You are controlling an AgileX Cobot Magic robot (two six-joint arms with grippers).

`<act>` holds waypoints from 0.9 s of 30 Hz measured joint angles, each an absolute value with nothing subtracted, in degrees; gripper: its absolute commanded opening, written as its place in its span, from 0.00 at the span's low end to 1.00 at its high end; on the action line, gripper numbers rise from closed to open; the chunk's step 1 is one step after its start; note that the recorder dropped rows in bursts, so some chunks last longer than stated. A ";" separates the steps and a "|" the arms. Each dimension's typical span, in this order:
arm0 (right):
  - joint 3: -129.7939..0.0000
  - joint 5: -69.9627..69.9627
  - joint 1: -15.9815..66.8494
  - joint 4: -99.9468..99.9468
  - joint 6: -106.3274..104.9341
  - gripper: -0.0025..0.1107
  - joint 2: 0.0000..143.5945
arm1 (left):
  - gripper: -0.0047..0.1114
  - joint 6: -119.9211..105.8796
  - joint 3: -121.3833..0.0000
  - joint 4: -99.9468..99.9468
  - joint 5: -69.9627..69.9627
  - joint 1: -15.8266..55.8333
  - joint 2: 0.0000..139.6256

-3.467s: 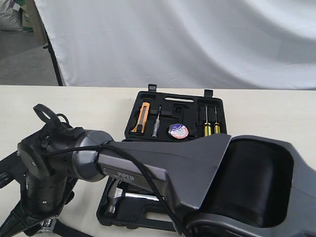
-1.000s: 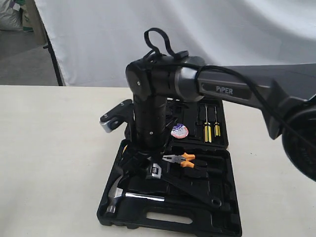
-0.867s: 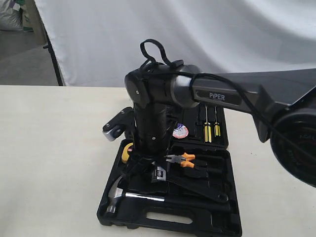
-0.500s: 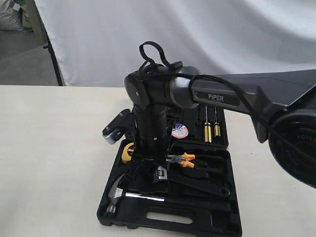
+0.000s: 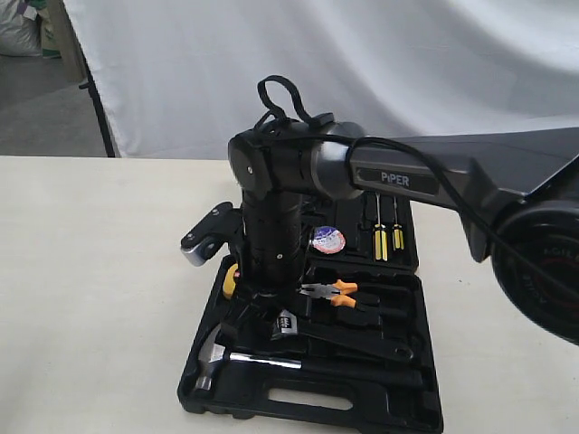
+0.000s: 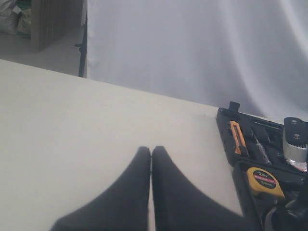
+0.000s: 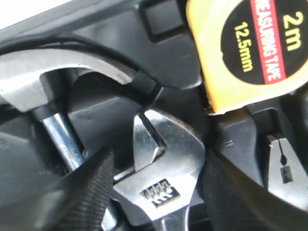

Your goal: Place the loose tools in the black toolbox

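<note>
The exterior view shows the right arm bent straight down into the near half of the black toolbox [image 5: 380, 411], which lies open on the counter [image 5: 99, 298]. The arm's own bulk hides the right pincer [image 5: 267, 312] there. Only the right wrist view settles it: the two dark fingers [image 7: 82, 192] sit against both flanks of the adjustable wrench [image 7: 163, 159] head, clamped on it, with the claw hammer [image 7: 57, 72] head just beside it and the yellow tape measure [image 7: 250, 48] next to the wrench's jaw end.

The exterior view alone shows the wrench's handle running slantwise across the near half, between the hammer's shaft and the orange-handled pliers [image 5: 339, 291]. The tape roll [image 5: 328, 239] sits in the far half beside the screwdrivers [image 5: 386, 237].

The left pincer [image 6: 151, 150] appears only in its wrist view, fingers pressed together, empty, over bare counter and well apart from the toolbox. That view also shows an orange utility knife [image 6: 235, 137].
</note>
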State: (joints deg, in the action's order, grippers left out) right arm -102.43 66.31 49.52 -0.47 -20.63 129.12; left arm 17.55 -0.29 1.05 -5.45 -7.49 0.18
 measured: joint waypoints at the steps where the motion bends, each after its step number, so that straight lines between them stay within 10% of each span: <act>1: -102.43 66.31 49.52 -0.39 -20.63 0.02 129.12 | 0.05 17.55 -0.29 1.05 -5.45 -7.49 0.18; 16: -102.43 65.99 49.62 -2.33 -20.74 0.02 129.12 | 0.05 17.55 -0.29 1.05 -5.45 -7.49 0.18; 27: -102.43 65.99 49.62 -3.55 -18.36 0.53 129.12 | 0.05 17.55 -0.29 1.05 -5.45 -7.49 0.18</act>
State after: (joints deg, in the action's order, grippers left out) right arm -102.43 65.99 49.62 -3.55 -18.36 129.12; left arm 17.55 -0.29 1.05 -5.45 -7.49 0.18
